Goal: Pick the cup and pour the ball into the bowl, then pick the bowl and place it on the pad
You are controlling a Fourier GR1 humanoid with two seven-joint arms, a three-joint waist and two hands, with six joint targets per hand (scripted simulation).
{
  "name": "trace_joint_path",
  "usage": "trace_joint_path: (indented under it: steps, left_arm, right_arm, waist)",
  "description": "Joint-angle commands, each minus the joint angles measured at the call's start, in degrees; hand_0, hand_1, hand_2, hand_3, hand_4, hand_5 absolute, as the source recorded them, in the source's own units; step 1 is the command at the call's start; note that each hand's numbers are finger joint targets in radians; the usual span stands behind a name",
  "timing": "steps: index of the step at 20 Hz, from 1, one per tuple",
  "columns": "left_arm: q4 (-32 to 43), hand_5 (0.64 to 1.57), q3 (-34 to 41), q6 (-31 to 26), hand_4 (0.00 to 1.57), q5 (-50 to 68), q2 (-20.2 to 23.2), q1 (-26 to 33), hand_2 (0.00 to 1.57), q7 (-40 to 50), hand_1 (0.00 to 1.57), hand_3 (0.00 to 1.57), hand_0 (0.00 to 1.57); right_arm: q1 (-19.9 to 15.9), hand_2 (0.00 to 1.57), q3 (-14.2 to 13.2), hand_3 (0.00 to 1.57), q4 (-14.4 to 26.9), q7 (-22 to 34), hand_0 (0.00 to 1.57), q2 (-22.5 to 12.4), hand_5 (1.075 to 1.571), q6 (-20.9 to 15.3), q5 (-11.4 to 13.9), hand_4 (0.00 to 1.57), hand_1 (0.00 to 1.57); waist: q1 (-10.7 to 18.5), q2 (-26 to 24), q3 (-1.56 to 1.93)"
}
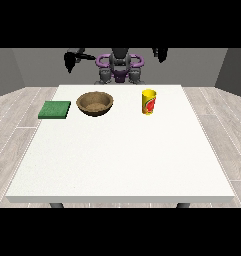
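Three things stand on the white table (117, 160), seen from the front: a green pad (55, 110), a brown bowl (95, 104) and a yellow cup (149, 102) with a red mark on its side. Taking the bowl as the landmark, the pad lies flat just beside it toward the view's left, apart from it, and the cup stands upright toward the view's right, well apart from it. The bowl looks empty inside. No ball shows anywhere; it may sit inside the cup, but the cup's inside is hidden from this angle.

Behind the bowl, past the table's far edge, the robot holds both arms raised. The hand at the view's left (70, 61) hangs up and to the left of the bowl, far from it. The hand at the view's right (161, 54) hangs above and behind the cup, touching nothing. Whether either hand is spread or curled I cannot tell; both show only as dark shapes.

By my judgement nothing of the task is done: the cup is untouched, no pour has been made, and the bowl is not on the pad. Every step is left.
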Motion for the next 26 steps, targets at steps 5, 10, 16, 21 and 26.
trace_joint_path:
  steps: [5,10,16,21,26]
  left_arm:
    - [12.97,1.254,7.09,0.89,0.0,-2.78,3.4,-11.56,0.0,-8.62,0.0,0.0,0.0]
    - [19.43,1.257,9.93,-0.21,0.0,-2.64,5.47,-11.71,0.0,-11.77,0.0,0.0,0.0]
    - [31.9,1.236,9.19,4.36,0.0,-6.26,1.38,-17.09,0.0,-20.19,0.0,0.0,0.0]
    - [42.16,1.238,13.5,4.1,0.0,-4.95,3.19,-19.95,0.0,-28.35,0.0,0.0,0.0]
    - [48.67,1.271,15.58,3.82,0.0,-4.05,3.53,-22.51,0.0,-36.28,0.0,0.0,0.0]
  right_arm:
    - [-7.97,0.0,-2.34,0.0,6.41,-5.41,0.0,-3.23,1.559,4.22,-1.26,0.0,0.0]
    - [-6.86,0.0,-7.58,0.0,12.58,-9.74,0.0,-7.37,1.56,9.97,-5.4,0.0,0.0]
    - [-11.08,0.0,-6.64,0.0,16.11,-9.65,0.0,-7.98,1.562,9.47,-3.27,0.0,0.0]
    - [-12.01,0.0,-7.01,0.0,17.34,-12.02,0.0,-7.25,1.563,10.06,-4.08,0.0,0.0]
    - [-12.03,0.0,-9.16,0.0,18.97,-15.75,0.0,-10.44,1.559,14.04,-5.45,0.0,0.0]
  waist:
    - [-3.17,10.96,-0.01]
    - [-3.87,8.76,0.01]
    - [-5.5,9.17,-0.01]
    - [-6.38,11.72,-0.03]
    - [-8.54,16.13,-0.04]
